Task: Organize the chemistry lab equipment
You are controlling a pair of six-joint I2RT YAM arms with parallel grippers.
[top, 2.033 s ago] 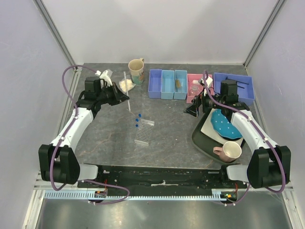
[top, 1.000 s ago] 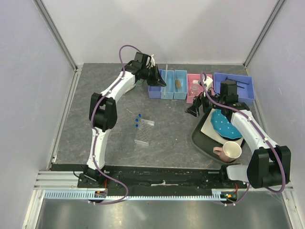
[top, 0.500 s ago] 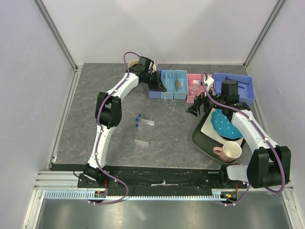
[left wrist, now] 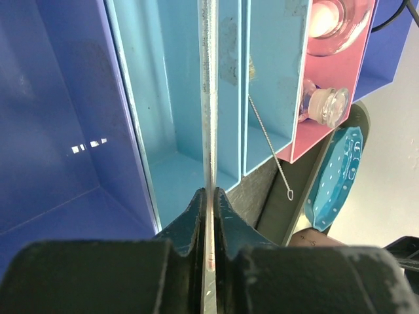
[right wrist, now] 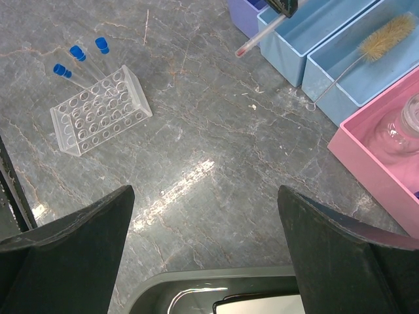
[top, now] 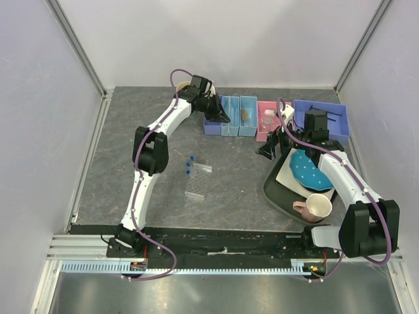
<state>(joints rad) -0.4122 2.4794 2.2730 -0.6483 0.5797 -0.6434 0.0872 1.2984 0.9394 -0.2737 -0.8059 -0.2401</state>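
My left gripper [top: 220, 118] [left wrist: 208, 196] is shut on a thin glass rod [left wrist: 208, 98] with a red mark. It holds the rod over the first light blue bin [left wrist: 177, 98] [top: 230, 116]; the rod's tip shows in the right wrist view [right wrist: 258, 39]. My right gripper [top: 267, 150] [right wrist: 206, 242] is open and empty above bare table. The clear tube rack [top: 198, 185] [right wrist: 98, 111] lies mid-table with blue-capped tubes [top: 190, 163] [right wrist: 78, 55] in it. The flask [left wrist: 334, 19] [right wrist: 406, 127] and a stopper [left wrist: 324, 104] lie in the pink bin [top: 267, 119]. The powder bag is hidden.
A brush [right wrist: 386, 36] lies in the second light blue bin [top: 247, 116]. A dark blue bin [top: 213, 115] is at their left and a large blue bin [top: 324, 118] at the far right. The dark tray [top: 278, 193] holds the blue dotted plate [top: 308, 169] and pink mug [top: 314, 208].
My left arm has swung from the far left of the table to the bins with the rod in its grip. It has barely moved in the last half second. The right arm stayed put.
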